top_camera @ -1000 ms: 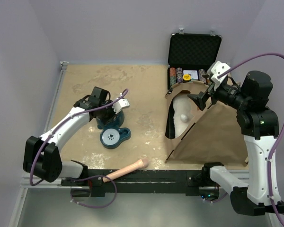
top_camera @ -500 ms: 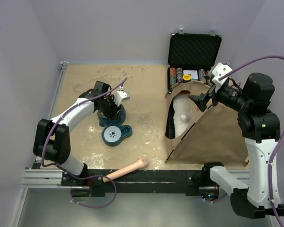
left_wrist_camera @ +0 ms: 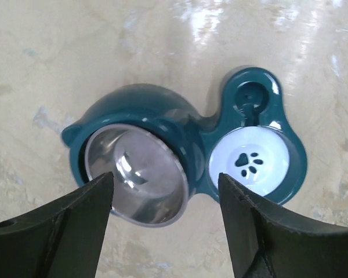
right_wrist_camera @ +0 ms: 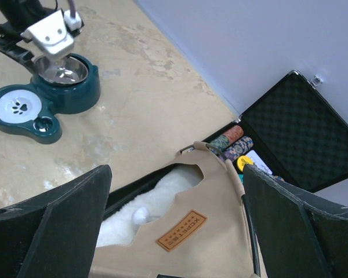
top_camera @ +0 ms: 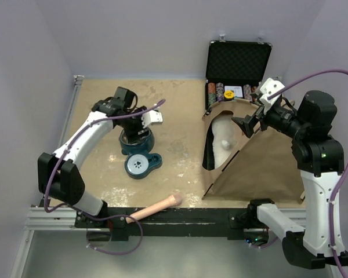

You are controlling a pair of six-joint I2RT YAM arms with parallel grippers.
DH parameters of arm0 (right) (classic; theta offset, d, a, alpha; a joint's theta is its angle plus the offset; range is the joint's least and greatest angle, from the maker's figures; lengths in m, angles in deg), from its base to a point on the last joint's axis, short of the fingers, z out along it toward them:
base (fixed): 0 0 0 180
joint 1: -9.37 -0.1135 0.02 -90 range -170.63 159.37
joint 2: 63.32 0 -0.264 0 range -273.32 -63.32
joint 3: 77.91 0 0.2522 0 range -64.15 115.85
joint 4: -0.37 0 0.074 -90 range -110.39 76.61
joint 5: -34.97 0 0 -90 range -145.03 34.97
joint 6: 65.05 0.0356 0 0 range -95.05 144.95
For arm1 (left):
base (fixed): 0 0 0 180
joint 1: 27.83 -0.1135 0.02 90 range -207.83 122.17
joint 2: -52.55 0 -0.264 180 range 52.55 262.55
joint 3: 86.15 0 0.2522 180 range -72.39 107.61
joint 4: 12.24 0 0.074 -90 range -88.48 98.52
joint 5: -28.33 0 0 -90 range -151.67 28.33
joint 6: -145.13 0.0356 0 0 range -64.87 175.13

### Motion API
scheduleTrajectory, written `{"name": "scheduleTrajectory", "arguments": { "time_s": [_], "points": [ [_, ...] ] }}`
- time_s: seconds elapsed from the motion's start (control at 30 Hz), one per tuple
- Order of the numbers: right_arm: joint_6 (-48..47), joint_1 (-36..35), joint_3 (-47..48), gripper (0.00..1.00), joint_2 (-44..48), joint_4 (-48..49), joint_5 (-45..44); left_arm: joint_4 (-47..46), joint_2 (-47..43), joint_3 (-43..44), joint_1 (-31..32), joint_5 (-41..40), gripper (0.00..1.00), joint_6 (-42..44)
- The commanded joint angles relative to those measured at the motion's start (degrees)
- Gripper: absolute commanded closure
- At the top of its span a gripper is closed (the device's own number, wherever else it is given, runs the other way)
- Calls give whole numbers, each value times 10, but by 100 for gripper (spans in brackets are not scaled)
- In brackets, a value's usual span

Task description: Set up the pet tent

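The big tan cloth pet tent (top_camera: 267, 162) looks light and floppy, best gripped on its dark stiff edge (top_camera: 229, 162); the left tool (left_wrist_camera: 165, 182) and right tool (right_wrist_camera: 177, 171) gape open, empty.

Pet tent (top_camera: 267, 168) seen erected, pyramid-shaped, on right side of tabletop (top_camera: 174, 110). Tan-brown fabric walls pulled flat. Base edge set close along near edge, toward near right corner; top reached toward far right corner. Entrance panel turned toward tabletop's middle, arched opening cut in it, edged in black. In right wrist view, small orange-brown label patch (right_wrist_camera: 181, 230) seen stitched just below opening.
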Motion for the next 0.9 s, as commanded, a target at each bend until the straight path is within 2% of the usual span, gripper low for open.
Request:
{"name": "scheduleTrajectory", "arguments": {
  "time_s": [0.0,0.1,0.23,0.4,0.53,0.67,0.7,0.73,0.87],
  "points": [
    [4,-2,-2,1,9,0,-3,40,-8,-13,71,-9,23,99],
    [5,-2,-1,2,12,-6,-7,8,-9,-42,136,-10,23,71],
    [7,-2,-2,2,20,-14,-12,-74,-14,-106,179,-39,20,25],
    [10,-2,-11,2,30,-17,-18,-160,9,-164,187,-87,12,9],
    [16,-2,-15,2,31,-14,-17,-235,51,-170,195,-140,12,-25],
    [17,-2,-11,1,28,-14,-22,-240,145,-98,181,-145,28,-83],
    [16,-2,-11,1,29,-15,-24,-238,172,-75,169,-141,33,-100],
    [16,-1,-10,2,28,-18,-25,-231,195,-49,153,-137,43,-114],
    [15,-2,-8,1,31,-23,-32,-197,309,72,90,-126,63,-186]
  ]
}}
